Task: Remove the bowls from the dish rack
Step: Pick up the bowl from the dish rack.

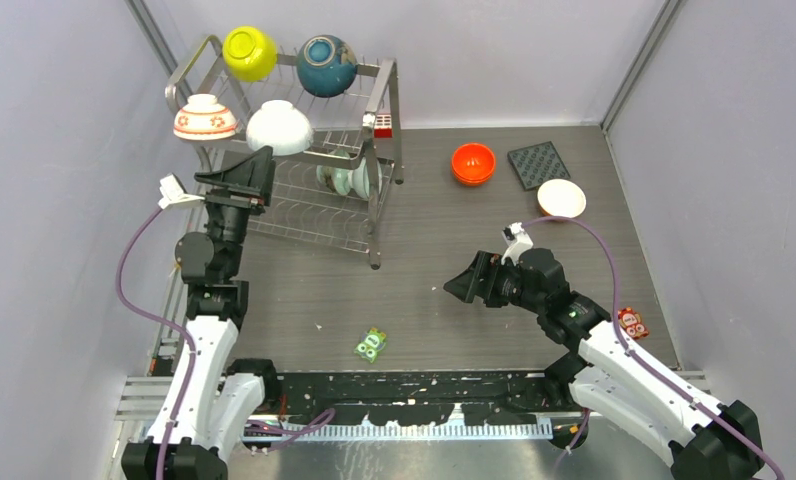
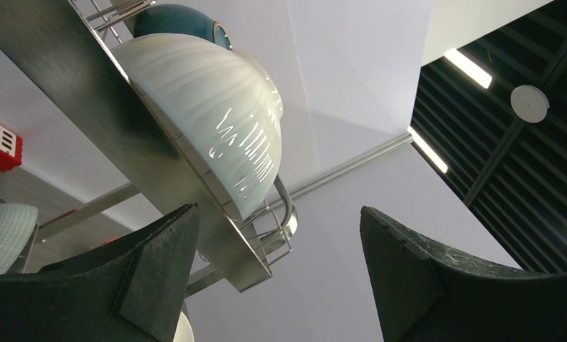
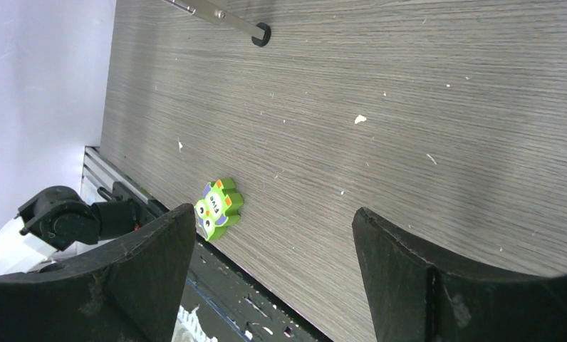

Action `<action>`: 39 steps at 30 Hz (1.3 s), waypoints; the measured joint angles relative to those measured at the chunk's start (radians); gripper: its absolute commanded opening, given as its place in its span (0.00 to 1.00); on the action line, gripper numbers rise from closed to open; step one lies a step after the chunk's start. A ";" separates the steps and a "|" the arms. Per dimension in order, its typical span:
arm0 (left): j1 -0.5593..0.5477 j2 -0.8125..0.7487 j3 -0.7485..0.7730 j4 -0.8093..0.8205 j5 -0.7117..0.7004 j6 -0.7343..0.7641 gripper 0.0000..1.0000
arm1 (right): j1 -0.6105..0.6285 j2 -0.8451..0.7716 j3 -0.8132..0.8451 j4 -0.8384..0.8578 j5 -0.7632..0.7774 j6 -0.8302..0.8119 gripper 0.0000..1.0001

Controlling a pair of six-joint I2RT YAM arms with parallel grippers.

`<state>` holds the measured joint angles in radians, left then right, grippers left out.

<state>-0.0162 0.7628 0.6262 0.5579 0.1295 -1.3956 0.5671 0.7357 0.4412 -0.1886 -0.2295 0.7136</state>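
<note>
Glossy round bowls (image 1: 279, 127), shiny steel-wire rack (image 1: 309, 205)

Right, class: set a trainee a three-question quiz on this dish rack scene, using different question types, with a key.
1. True or false: the orange bowl sits in the dish rack.
2. The right gripper is: A open and empty; B shut on a bowl; C out of view.
3. Which bowl on the rack's top tier is nearest the left gripper?

Key: 1 false, it stands on the table; 2 A; 3 the plain white bowl.
</note>
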 measured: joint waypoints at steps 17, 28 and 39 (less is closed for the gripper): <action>0.004 0.030 0.000 0.059 0.014 -0.013 0.76 | 0.000 0.000 0.000 -0.003 0.008 0.000 0.85; 0.005 0.076 0.000 0.119 0.026 -0.037 0.72 | 0.000 0.000 0.000 -0.008 0.011 -0.001 0.85; 0.005 0.093 -0.001 0.167 0.029 -0.042 0.67 | 0.000 0.005 0.000 -0.014 0.011 -0.001 0.85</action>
<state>-0.0116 0.8562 0.6254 0.7250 0.1581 -1.4372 0.5671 0.7403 0.4412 -0.2024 -0.2180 0.7128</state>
